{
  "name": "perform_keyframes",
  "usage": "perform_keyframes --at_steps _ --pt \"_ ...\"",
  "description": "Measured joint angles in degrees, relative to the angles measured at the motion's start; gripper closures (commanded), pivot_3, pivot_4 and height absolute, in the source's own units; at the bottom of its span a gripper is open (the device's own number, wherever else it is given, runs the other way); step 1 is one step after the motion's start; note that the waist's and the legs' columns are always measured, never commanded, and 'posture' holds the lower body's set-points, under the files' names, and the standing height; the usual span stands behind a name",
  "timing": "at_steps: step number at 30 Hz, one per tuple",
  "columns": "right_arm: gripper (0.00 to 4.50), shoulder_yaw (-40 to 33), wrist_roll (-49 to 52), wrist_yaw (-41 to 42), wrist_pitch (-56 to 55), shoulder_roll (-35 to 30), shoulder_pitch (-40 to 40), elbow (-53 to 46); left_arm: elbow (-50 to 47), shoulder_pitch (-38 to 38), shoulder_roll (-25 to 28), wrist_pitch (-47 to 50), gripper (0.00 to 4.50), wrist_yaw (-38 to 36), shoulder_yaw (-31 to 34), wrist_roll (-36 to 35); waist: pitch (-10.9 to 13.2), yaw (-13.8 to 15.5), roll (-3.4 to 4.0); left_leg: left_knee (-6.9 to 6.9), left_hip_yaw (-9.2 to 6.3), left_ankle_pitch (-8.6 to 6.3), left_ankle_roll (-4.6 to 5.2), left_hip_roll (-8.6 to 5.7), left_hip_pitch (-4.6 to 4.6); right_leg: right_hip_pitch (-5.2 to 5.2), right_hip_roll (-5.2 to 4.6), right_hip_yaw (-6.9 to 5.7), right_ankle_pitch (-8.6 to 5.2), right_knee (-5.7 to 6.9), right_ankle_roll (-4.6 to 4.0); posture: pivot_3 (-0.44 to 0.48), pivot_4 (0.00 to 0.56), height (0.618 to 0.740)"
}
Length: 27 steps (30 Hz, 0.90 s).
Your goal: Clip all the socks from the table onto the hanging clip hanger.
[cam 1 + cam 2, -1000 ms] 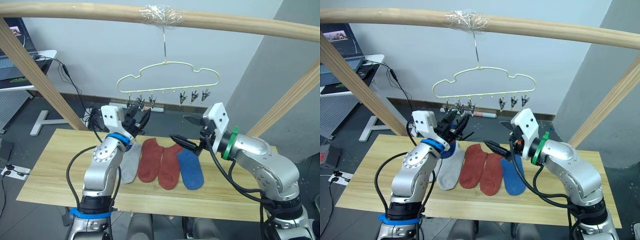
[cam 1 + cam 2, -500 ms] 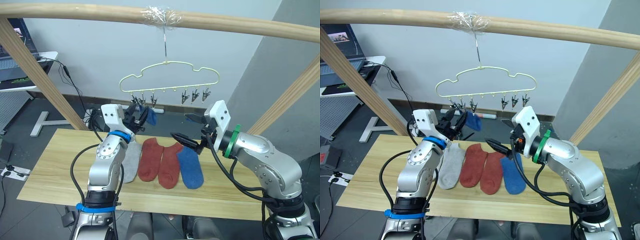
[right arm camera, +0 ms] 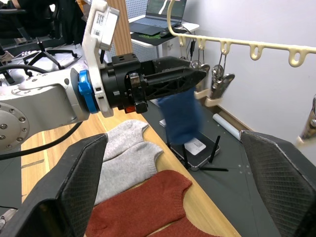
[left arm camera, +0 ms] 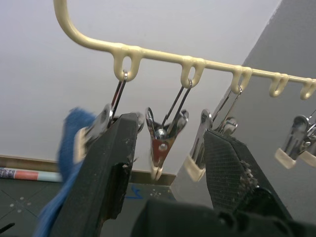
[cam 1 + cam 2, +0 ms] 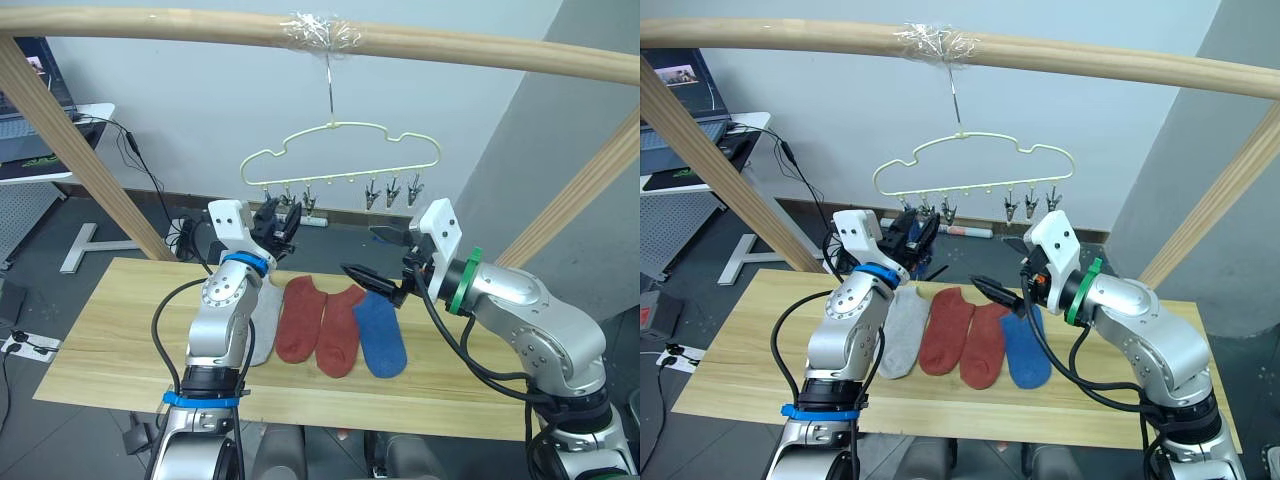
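Note:
The pale yellow clip hanger (image 5: 340,150) hangs from the wooden pole. My left gripper (image 5: 280,222) is raised to its leftmost clips. In the left wrist view its fingers (image 4: 113,168) stand open on either side of a silver clip (image 4: 163,143). A blue sock (image 4: 71,143) hangs just outside one finger, at the first clip. On the table (image 5: 110,330) lie grey socks (image 5: 262,320), two rust red socks (image 5: 298,315) and another blue sock (image 5: 380,335). My right gripper (image 5: 365,258) hovers open above that blue sock, with nothing in it.
Slanted wooden poles (image 5: 70,150) frame the table on both sides. More silver clips (image 5: 392,190) hang on the hanger's right half. A desk with a laptop (image 5: 680,120) stands at the back left, and cables lie on the floor behind the table.
My left gripper has shifted slightly at the hanger's leftmost clips, staying at the same height. The right arm has stayed where it was.

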Motion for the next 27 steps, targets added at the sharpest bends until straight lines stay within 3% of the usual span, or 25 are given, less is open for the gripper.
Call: perform_keyframes --at_steps 12,21,27 --pt "0.00 -0.2 0.5 -0.5 0.4 -0.2 0.0 -0.7 -7.6 7.5 1.3 1.9 2.08 -0.9 -0.6 0.1 0.0 -0.2 0.00 0.00 -0.02 0.00 0.00 0.01 0.01 0.01 0.00 -0.02 0.00 0.01 0.00 0.160 0.181 0.740" --pt "0.00 -0.3 0.9 -0.6 0.4 -0.2 -0.1 -0.7 -5.7 3.5 -1.5 1.5 2.08 0.5 -1.8 0.7 0.0 -0.1 0.00 0.02 -0.05 0.01 0.02 -0.02 0.02 0.06 -0.01 -0.04 0.02 -0.01 0.04 0.152 0.181 0.740" --pt "0.00 -0.9 0.9 -1.0 0.5 -0.6 -0.1 -0.7 -6.0 5.4 -1.0 1.5 2.08 0.0 -1.9 0.9 0.0 -0.6 0.00 -0.02 -0.05 0.01 0.03 -0.01 0.03 0.06 0.00 -0.01 0.01 -0.04 0.04 0.140 0.184 0.740"
